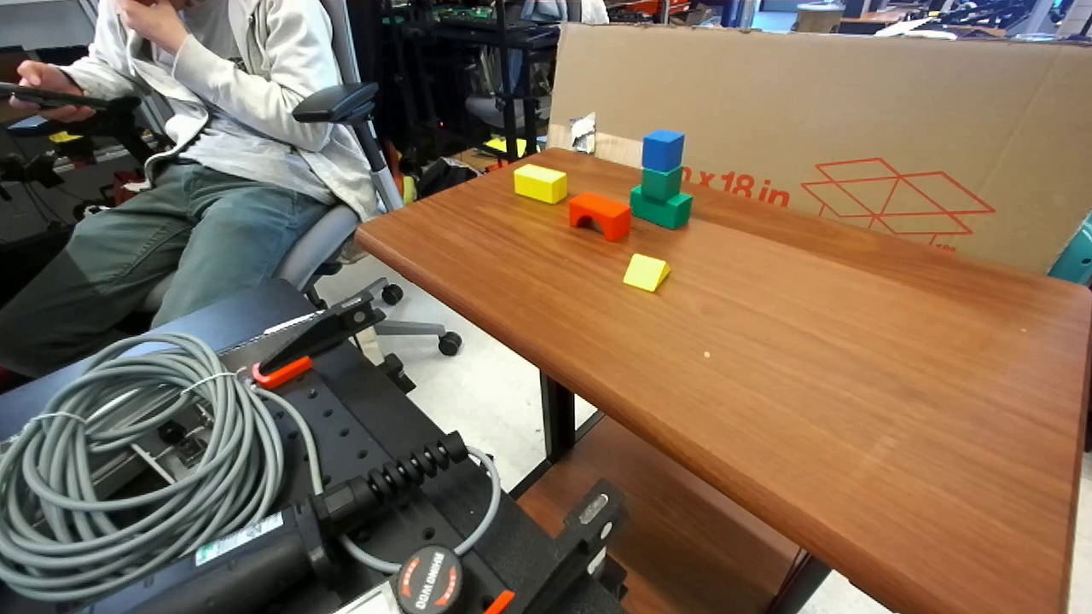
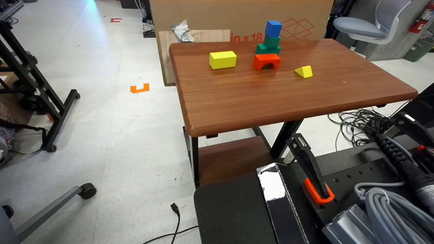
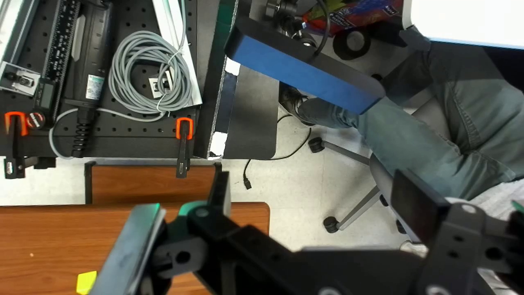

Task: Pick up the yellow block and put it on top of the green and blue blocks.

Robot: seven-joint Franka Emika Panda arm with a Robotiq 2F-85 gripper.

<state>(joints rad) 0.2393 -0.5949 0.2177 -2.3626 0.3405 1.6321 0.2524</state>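
Note:
The yellow block (image 1: 540,183) is bright and oblong; it lies at the table's end and also shows in an exterior view (image 2: 222,60). The blue cube (image 1: 663,151) sits on a green block (image 1: 661,182), which sits on a wider green block (image 1: 661,209). This upright stack shows in both exterior views, with blue (image 2: 273,28) on top. My gripper (image 3: 317,196) shows only in the wrist view. Its fingers are wide apart with nothing between them, over the floor beyond the table's corner. The yellow block and stack are not visible in the wrist view.
An orange-red arch block (image 1: 600,216) stands close to the stack. A smaller yellow wedge (image 1: 647,272) lies nearby and shows in the wrist view (image 3: 86,282). A cardboard sheet (image 1: 810,102) stands behind the table (image 1: 853,384). A seated person (image 3: 405,135) is near the gripper.

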